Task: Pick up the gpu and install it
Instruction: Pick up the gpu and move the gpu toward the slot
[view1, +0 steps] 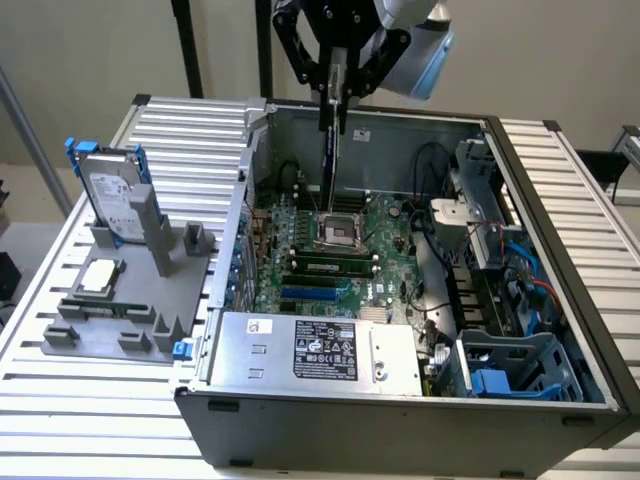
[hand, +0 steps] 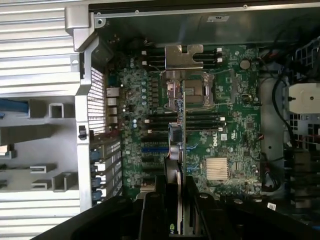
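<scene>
The end effector (view1: 338, 92) is clenched on the upper edge of the gpu (view1: 331, 160). The card hangs upright and edge-on inside the open computer case (view1: 400, 420), its lower end over the motherboard (view1: 385, 225) near the processor socket (view1: 335, 232). At the exterior view's left, a grey holder (view1: 150, 300) on the slatted counter (view1: 90, 420) carries a hard drive (view1: 110, 200) in a blue frame.

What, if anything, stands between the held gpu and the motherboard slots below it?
Nothing visible. The gripper holds the gpu upright above the motherboard inside the open case. No cable or part crosses the gap beneath the card's lower edge.
</scene>
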